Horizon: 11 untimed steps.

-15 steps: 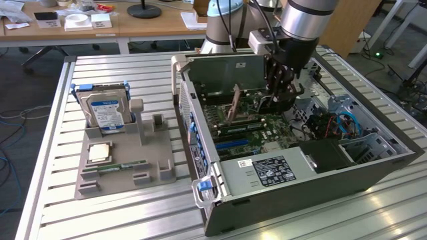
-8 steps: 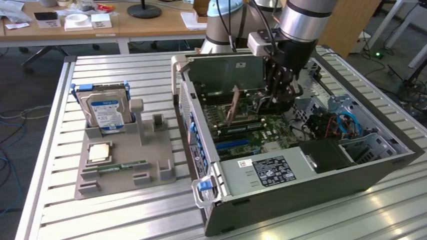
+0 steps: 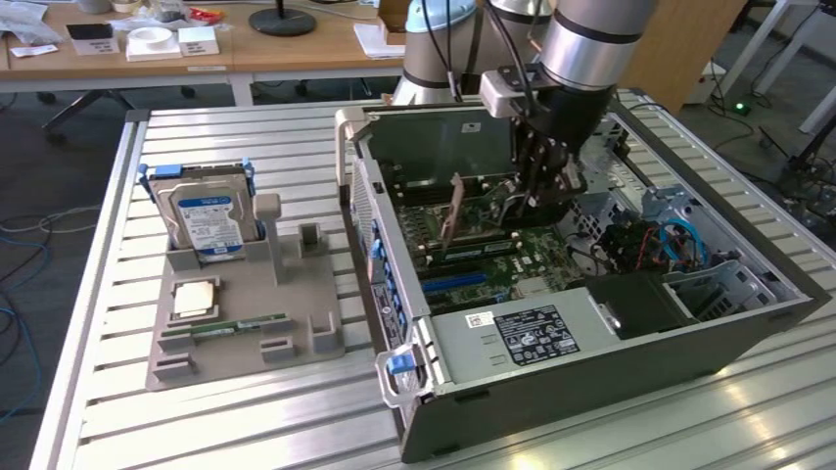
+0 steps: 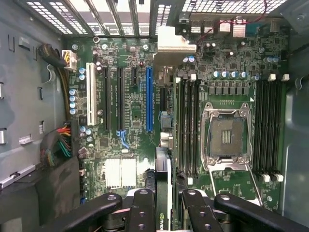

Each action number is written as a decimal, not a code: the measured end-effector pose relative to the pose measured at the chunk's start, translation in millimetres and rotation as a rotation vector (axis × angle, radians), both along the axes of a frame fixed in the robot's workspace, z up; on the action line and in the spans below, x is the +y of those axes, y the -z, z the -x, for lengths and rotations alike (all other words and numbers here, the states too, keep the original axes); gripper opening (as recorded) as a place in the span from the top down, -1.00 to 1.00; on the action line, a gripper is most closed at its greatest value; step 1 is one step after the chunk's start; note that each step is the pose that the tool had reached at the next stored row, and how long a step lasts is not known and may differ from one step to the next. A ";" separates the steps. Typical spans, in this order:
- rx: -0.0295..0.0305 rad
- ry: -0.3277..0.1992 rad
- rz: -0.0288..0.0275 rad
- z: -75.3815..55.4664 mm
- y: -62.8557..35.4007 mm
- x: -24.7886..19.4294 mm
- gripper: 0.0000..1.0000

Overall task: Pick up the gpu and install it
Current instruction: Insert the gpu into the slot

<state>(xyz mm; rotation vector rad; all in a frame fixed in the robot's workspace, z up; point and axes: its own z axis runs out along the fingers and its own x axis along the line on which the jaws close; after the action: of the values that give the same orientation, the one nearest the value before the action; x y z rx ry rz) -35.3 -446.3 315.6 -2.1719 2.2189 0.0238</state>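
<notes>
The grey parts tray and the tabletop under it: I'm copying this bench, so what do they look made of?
The grey parts tray looks like matte plastic, perhaps printed: uniform dull grey, blocky slots. The tabletop looks like bare aluminium: silvery ribbed slats with a soft sheen.

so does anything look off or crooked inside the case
Nothing looks broken or spilled. The graphics card, held edge-on in the pincer, hangs beside the long blue slot and is not seated in it.
</notes>
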 end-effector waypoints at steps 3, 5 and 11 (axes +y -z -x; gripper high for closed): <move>0.0001 0.000 0.0000 1.9 1.9 0.0 0.47; 0.0002 0.000 0.0004 2.1 1.9 -0.1 0.47; 0.0001 0.000 0.0001 7.8 3.9 -1.2 0.47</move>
<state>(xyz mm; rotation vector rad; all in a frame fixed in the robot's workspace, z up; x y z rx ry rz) -43.1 -447.5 311.7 -2.1721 2.2189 0.0237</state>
